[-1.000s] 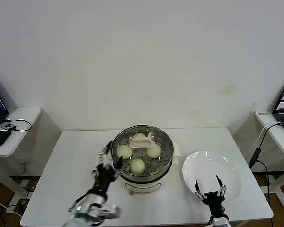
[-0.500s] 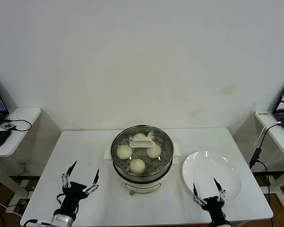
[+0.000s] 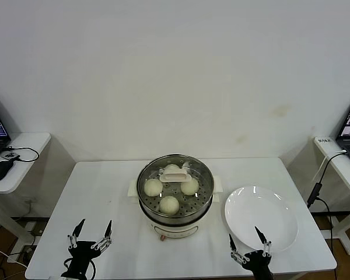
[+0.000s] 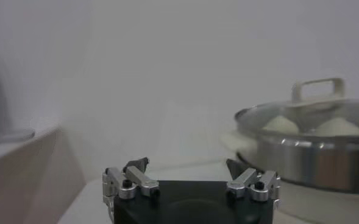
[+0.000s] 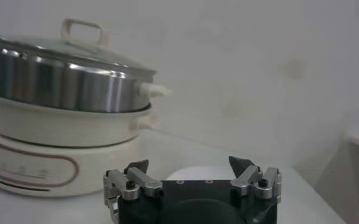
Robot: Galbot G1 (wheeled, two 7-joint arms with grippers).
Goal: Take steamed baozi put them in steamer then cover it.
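Steamer [image 3: 175, 198] sits mid-table w/ cover [image 3: 175, 182] already on it; cover's cream handle [image 3: 175, 173] runs side to side in head view, centred over the pot. Four steamed baozi [image 3: 170, 204] show thru the glass on the perforated tray, so loading + covering look done, judging by how things lie. Left gripper [image 3: 91, 238] is raised over the near table edge, well apart from the steamer, which lies ahead of it and toward the robot's right; fingers spread wide, nothing between them. Right gripper [image 3: 247, 244] is at the near edge too, just by the near rim of the white plate [image 3: 280, 204]; fingers likewise splayed, empty. Plate holds nothing and stands just right of the steamer. Neither arm is clearly nearer the handle; both are about equally far. If any move is left, it would be a reach forward and inward to the handle across its long axis, but prob. none is needed. Both wrist views show the lidded pot side-on beyond open fingertips.
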